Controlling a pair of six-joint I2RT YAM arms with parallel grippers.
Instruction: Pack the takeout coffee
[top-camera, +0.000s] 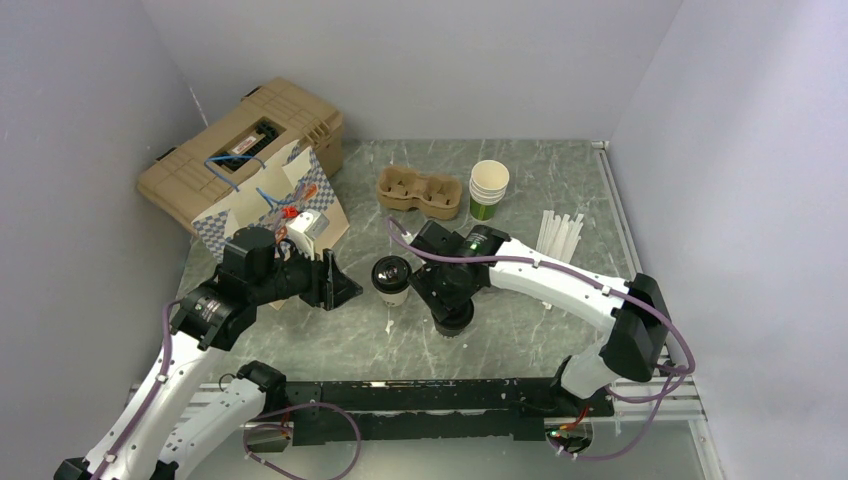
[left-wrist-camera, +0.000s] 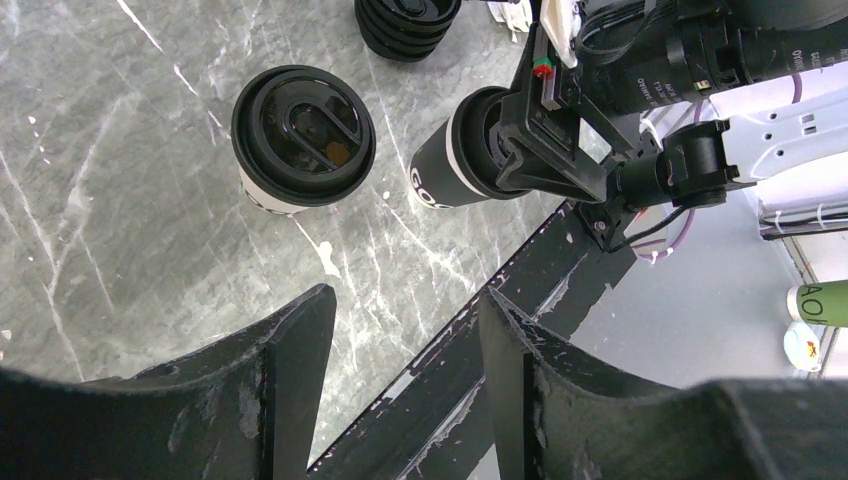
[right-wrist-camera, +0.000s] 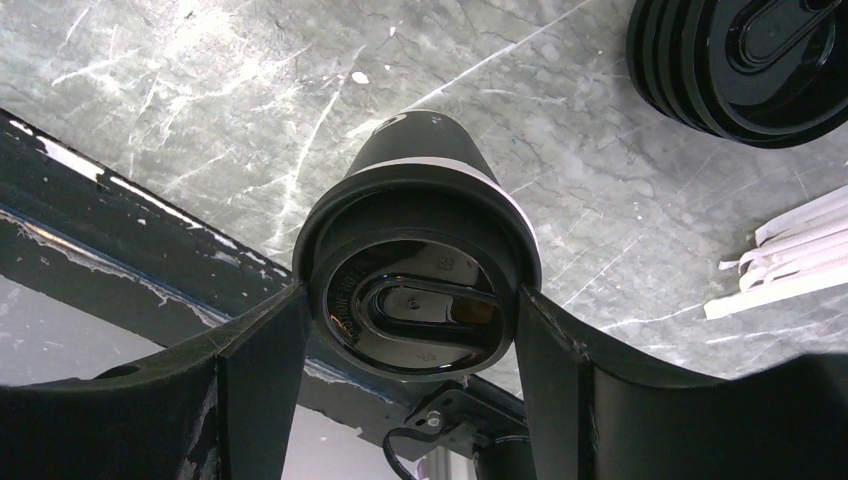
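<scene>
One takeout coffee (top-camera: 392, 280), a pale cup under a round black lid, stands upright on the marble table; the left wrist view shows it (left-wrist-camera: 300, 135) too. My left gripper (top-camera: 340, 285) (left-wrist-camera: 405, 295) hangs open just left of it, nothing between its fingers. A second takeout coffee (right-wrist-camera: 415, 290), dark-sleeved with a white band and black lid, stands upright with its lid toward the right wrist camera. My right gripper (top-camera: 450, 300) (right-wrist-camera: 410, 290) is shut on it, a finger pressing each side of the lid. From the left wrist view that held cup (left-wrist-camera: 465, 165) sticks out of the right gripper.
A stack of black lids (right-wrist-camera: 750, 60) (left-wrist-camera: 405, 20) lies beside the cups. White straws (top-camera: 562, 235), a cardboard cup carrier (top-camera: 418, 192) and stacked cream cups (top-camera: 488, 188) sit farther back. A paper bag (top-camera: 285, 200) and tan case (top-camera: 240, 140) stand at back left.
</scene>
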